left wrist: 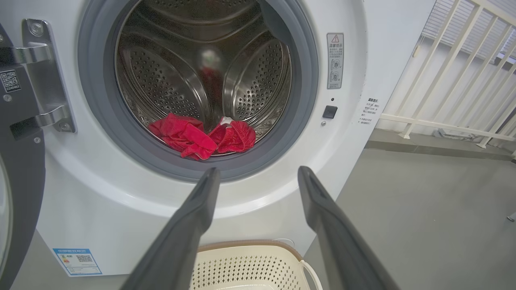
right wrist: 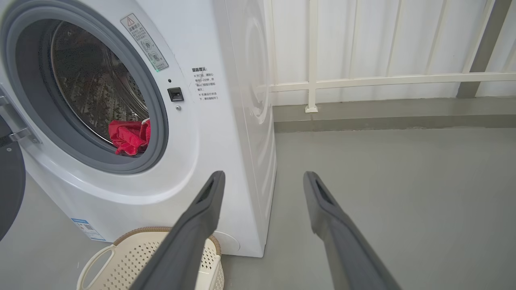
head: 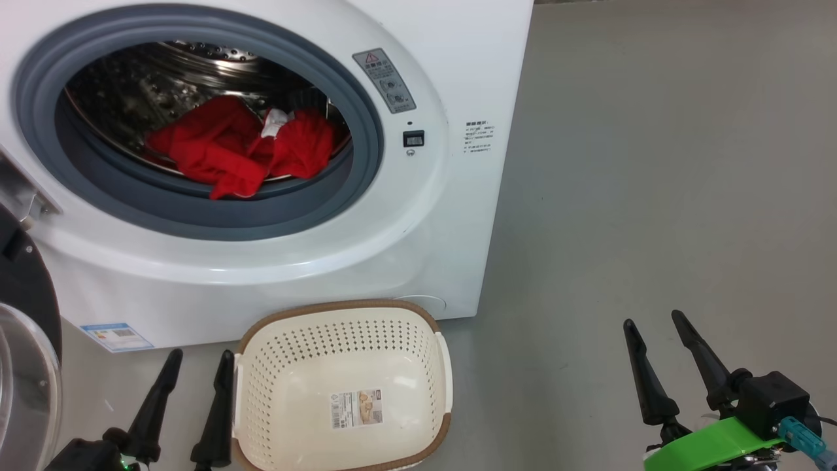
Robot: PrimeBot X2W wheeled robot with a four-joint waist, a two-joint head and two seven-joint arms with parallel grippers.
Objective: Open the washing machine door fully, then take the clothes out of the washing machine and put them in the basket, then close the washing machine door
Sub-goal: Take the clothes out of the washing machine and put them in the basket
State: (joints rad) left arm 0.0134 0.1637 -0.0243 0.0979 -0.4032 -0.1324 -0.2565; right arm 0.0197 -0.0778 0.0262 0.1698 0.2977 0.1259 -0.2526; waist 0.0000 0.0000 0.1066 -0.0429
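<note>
Holds left gripper [head: 199,357] just left of the basket [head: 340,306], fingers spread wide, nothing between them. Holds right gripper [head: 654,320] well right of the basket, fingers equally parted (green cuff [head: 713,446] at the wrist), empty too.

The door [head: 29,294] cut off; basket [head: 340,337] cropped.

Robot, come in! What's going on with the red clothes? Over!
Left tool open, empty, near basket. Right tool open, empty. Door open; red clothes in drum. Nothing blocks the opening.
</note>
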